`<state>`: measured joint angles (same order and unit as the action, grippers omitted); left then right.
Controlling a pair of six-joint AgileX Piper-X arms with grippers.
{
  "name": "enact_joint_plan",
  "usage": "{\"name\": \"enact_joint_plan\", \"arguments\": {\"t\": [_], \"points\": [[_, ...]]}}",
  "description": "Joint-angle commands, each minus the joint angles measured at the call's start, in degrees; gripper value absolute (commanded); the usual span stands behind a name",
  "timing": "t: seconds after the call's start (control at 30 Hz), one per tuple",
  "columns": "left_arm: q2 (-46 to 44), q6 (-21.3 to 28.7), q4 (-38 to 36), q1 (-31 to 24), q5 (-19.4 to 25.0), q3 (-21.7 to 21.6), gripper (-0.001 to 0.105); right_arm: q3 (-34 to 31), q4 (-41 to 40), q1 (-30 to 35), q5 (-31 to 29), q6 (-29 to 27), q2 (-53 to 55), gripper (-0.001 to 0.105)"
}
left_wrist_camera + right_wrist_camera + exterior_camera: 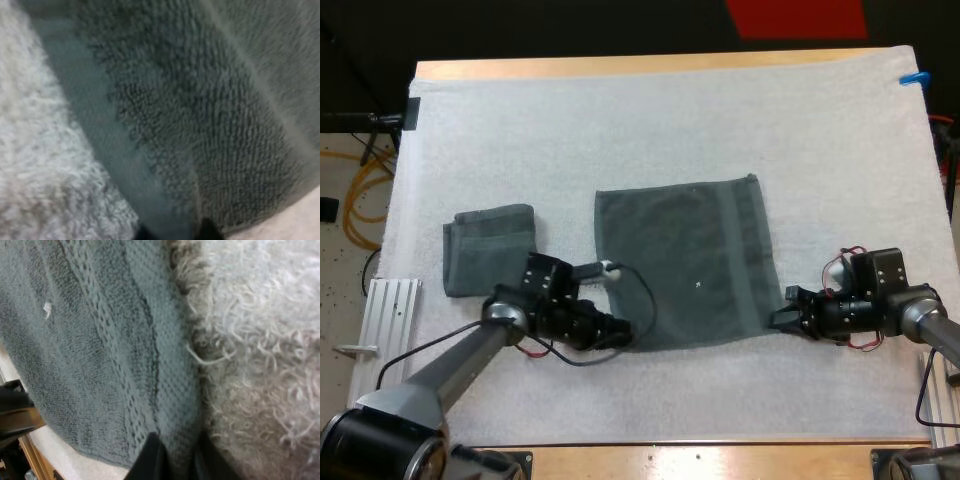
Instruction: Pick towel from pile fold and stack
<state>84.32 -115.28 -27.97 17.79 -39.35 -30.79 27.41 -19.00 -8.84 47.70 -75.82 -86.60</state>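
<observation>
Towel [685, 262]: dark grey-green terry, nearly square, lying flat on the shaggy white mat [670, 120] between both grippers, its ribbed border running near-to-far along the right gripper's side. Left gripper [620, 328] and right gripper [784, 318] are each pinching a near corner. Folded towel [488, 248] is lying just left of the left gripper, apart.

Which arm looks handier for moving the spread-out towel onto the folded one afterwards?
Probably left. The left end effector sits at the flat dark grey-green towel's near corner, right beside the small folded grey-green towel; the right end effector is across the whole towel.
</observation>
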Motion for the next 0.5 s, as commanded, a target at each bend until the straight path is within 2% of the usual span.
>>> {"name": "enact_joint_plan", "arguments": {"t": [0.0,0.2,0.33,0.47], "points": [[0.4,-0.3,-0.1,2.1,2.8,0.2,0.0,-0.5,0.2,-0.1,0.0,-0.6,-0.7,0.0],[0.4,-0.3,0.6,6.7,4.5,0.2,0.0,-0.5,0.1,-0.1,-0.2,-0.6,0.7,0.0],[-1.2,0.1,-2.8,7.2,4.5,0.2,0.0,-0.5,-1.9,-0.2,-1.0,-0.6,4.9,0.0],[-6.4,1.7,-7.7,7.2,4.5,0.2,0.0,-0.5,-7.2,-2.7,-3.4,-0.6,11.7,0.0]]}}
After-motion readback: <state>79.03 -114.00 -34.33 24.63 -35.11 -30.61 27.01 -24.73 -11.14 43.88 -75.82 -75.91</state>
